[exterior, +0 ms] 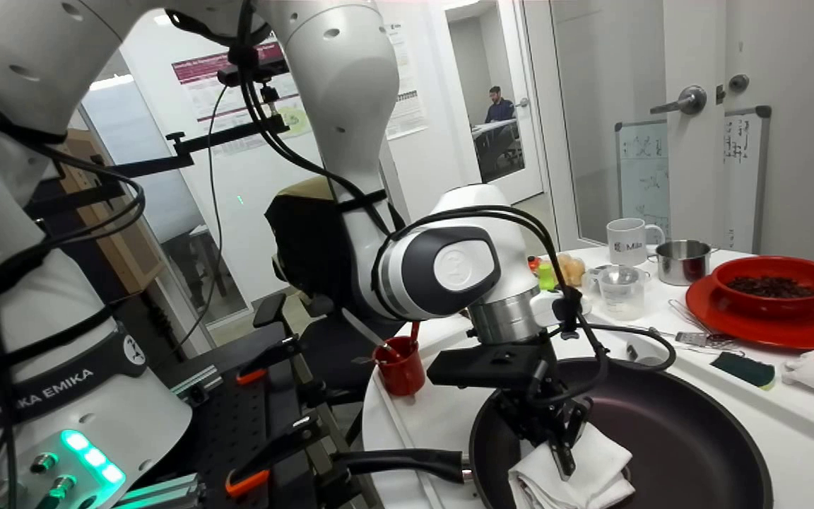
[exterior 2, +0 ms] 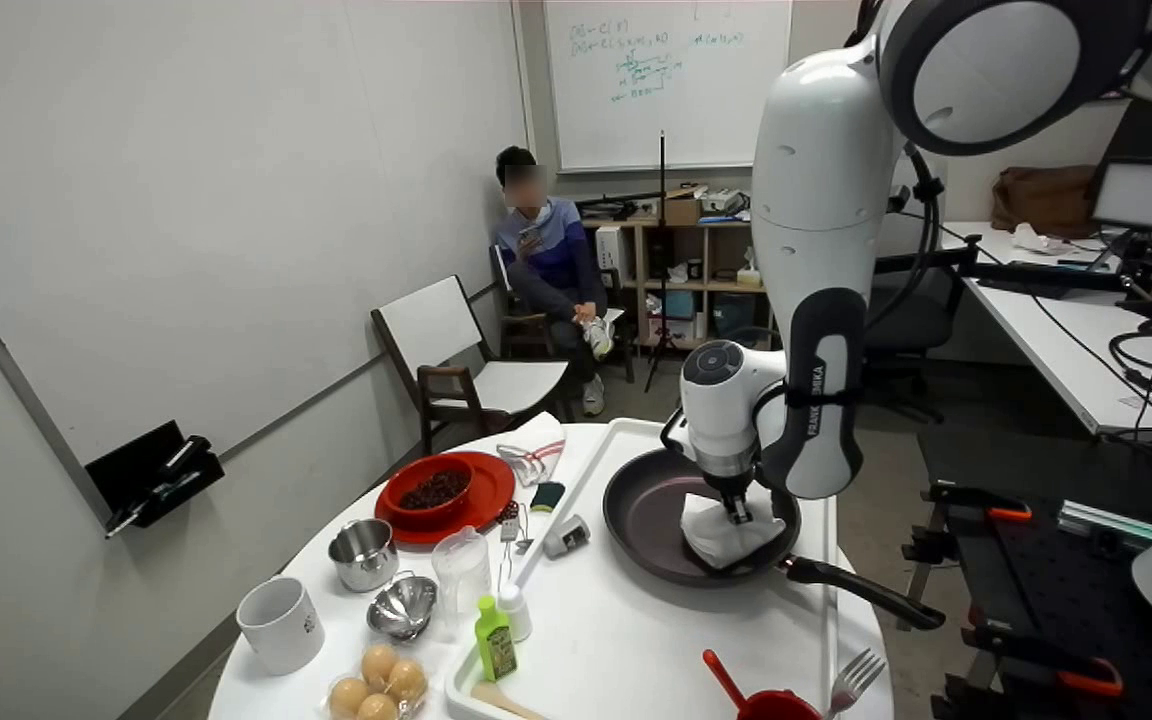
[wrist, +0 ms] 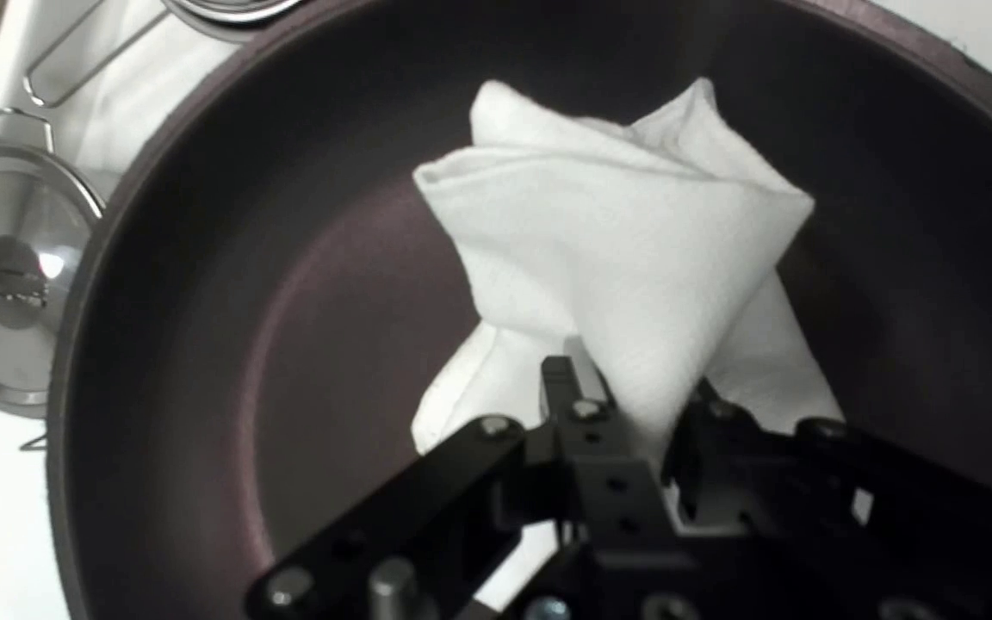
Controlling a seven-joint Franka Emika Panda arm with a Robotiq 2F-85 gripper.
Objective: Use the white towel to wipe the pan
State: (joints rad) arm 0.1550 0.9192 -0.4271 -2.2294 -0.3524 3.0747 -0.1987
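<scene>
The white towel [wrist: 616, 232], folded and bunched, rests inside the dark round pan [wrist: 350, 362], with its folds spreading out past the fingertips. My gripper [wrist: 634, 387] is shut on the towel: in the wrist view a fold of cloth runs down between the two fingers. Both exterior views show the same grip, with the gripper [exterior 2: 738, 512] pointing down into the pan [exterior 2: 648, 535] and the towel [exterior 2: 714, 535] on the handle side of its floor. Cloth hides part of the pan's bottom and one fingertip. The black pan handle [exterior 2: 871, 590] sticks out over the table's edge.
The pan sits on a white tray [exterior 2: 596, 650] with a raised rim. Around it stand a grey shaker [exterior 2: 567, 538], a green bottle [exterior 2: 494, 640] and a red cup [exterior: 403, 367]. Beyond the tray are a red bowl [exterior: 774, 300], a steel pot [exterior: 684, 263] and a white mug [exterior 2: 281, 625].
</scene>
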